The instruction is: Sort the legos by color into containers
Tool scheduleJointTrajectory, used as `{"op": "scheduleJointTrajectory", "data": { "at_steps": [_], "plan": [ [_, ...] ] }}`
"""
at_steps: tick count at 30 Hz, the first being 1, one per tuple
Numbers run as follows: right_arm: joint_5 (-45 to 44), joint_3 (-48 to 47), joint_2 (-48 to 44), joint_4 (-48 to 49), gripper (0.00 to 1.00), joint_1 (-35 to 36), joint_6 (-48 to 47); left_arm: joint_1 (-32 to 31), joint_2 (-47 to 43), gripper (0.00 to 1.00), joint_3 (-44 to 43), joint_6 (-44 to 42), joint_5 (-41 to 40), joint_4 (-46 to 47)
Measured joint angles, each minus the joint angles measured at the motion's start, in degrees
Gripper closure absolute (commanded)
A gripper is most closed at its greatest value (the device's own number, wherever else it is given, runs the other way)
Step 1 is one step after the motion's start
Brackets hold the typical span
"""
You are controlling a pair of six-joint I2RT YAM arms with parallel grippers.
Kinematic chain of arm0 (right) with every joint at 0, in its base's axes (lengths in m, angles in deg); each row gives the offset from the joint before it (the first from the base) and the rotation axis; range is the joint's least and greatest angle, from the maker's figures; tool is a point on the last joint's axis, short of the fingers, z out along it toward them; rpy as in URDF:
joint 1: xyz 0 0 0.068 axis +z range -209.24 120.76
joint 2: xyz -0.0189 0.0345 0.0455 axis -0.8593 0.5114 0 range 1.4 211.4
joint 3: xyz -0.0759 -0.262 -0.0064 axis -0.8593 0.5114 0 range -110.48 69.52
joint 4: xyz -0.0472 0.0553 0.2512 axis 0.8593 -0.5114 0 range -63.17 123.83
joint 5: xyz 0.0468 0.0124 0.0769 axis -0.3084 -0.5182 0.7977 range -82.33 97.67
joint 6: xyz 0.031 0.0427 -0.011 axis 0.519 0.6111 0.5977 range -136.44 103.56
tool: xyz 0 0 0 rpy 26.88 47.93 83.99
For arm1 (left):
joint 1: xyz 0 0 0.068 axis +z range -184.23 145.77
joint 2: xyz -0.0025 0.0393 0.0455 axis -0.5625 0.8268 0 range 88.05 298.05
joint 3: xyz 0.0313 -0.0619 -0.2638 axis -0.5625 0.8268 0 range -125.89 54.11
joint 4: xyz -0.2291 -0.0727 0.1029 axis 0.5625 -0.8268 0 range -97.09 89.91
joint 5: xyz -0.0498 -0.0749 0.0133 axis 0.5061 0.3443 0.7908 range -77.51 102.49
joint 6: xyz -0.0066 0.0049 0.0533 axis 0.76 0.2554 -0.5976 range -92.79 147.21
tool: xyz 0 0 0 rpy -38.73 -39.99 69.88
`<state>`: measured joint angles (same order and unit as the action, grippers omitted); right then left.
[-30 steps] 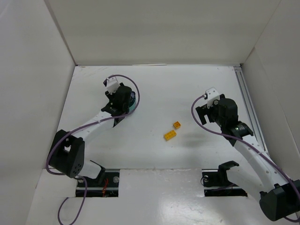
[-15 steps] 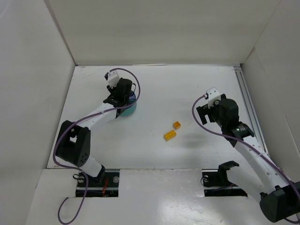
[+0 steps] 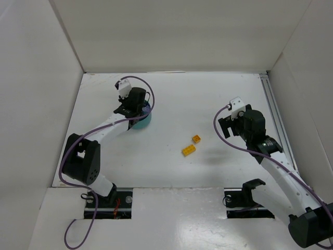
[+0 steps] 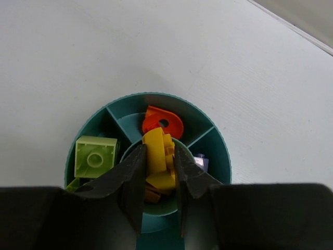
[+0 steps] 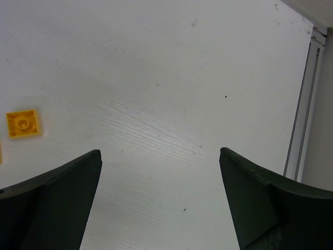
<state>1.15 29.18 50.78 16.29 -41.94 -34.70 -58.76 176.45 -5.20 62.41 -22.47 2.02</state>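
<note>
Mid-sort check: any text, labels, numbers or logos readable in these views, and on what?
No readable text in any view.
Stud on the lime green brick: any embossing is too blurred to read.
Stud on the yellow square brick: too small to read.
On the teal dish: no markings show.

Robotics lab test cell. White table [image 3: 182, 99] boxed in by plain white panels [image 3: 171, 36], left arm [image 3: 106, 133] and right arm [image 3: 278, 166] bolted at near edge, purple cables [image 3: 215, 125] loose.
</note>
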Motion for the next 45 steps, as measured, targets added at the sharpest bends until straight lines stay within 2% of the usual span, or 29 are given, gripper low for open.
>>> {"op": "scheduleJointTrajectory", "data": {
  "at_steps": [4, 7, 19, 24, 31, 37, 45],
  "plan": [
    [0.0, 0.0, 0.0, 0.0, 0.01, 0.0, 0.0, 0.0, -0.2, 1.0, 0.0, 0.0, 0.1, -0.9],
    [0.0, 0.0, 0.0, 0.0, 0.01, 0.0, 0.0, 0.0, -1.4, 1.0, 0.0, -0.2, 0.3, -1.8],
    [0.0, 0.0, 0.1, 0.0, 0.01, 0.0, 0.0, -1.8, -14.3, 1.0, 3.1, -0.6, 0.3, -3.6],
    [0.0, 0.0, 0.5, 0.1, 0.01, 0.0, -0.1, -2.1, -14.4, 1.0, 6.1, 0.4, 0.0, -7.0],
    [0.5, 0.0, 1.9, 0.0, 0.01, 0.0, -0.4, -2.9, -14.7, 1.0, 6.5, 2.5, -0.8, -7.1],
    [0.8, 0.0, 2.0, 0.1, 0.01, 0.0, -0.4, -5.7, -14.7, 1.0, 6.5, 5.9, -4.3, -8.5],
    [1.0, 0.0, 2.0, 0.1, 0.01, 0.0, -0.4, -8.4, -14.5, 1.0, 6.4, 10.4, -5.0, -15.8]
  ]
}}
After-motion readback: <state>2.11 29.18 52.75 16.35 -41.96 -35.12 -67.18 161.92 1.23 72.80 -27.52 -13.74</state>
